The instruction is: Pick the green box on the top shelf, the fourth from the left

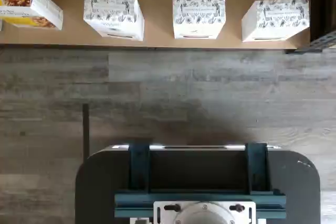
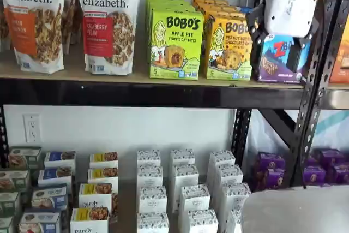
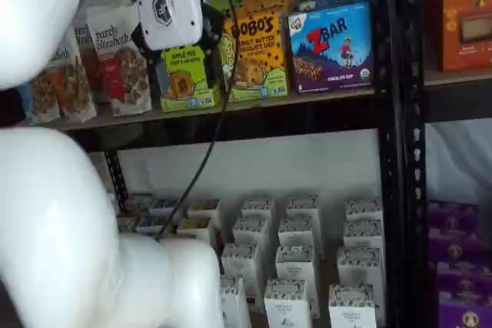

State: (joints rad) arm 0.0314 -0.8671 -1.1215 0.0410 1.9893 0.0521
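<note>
One lime-green Bobo's Apple Pie box, likely a light, stiff but crushable carton best pinched across its narrow side panels, stands at the top shelf's front edge while the gripper hovers nearby, apparently open and empty.

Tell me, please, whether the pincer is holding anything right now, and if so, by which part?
Nothing is held. The pincer hangs in front of the top shelf, and the green box stands untouched in its row.
</note>
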